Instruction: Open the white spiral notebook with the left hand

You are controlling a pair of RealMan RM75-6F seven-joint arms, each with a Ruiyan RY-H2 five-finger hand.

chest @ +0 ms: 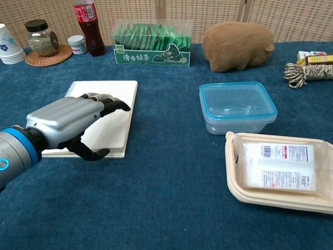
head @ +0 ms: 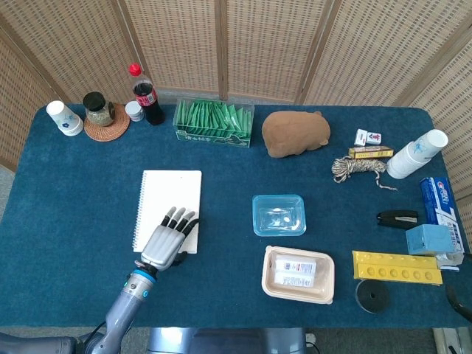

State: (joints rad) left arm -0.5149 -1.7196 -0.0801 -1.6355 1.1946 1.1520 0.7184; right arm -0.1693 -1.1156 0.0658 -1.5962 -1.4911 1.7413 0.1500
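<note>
The white spiral notebook (head: 167,195) lies flat and closed on the blue table, left of centre, with its spiral along the left side. My left hand (head: 168,240) rests palm down on its near right corner, fingers stretched out over the cover. In the chest view the left hand (chest: 67,122) covers part of the notebook (chest: 115,133), and the thumb curls at the near edge; no page is lifted. Of my right hand only a dark sliver (head: 459,299) shows at the head view's lower right edge.
A clear box with a blue rim (head: 279,214) and a beige food tray (head: 299,274) lie right of the notebook. Behind it stand a green tea box (head: 213,123), a cola bottle (head: 146,96), a jar on a coaster (head: 99,110) and paper cups (head: 64,118).
</note>
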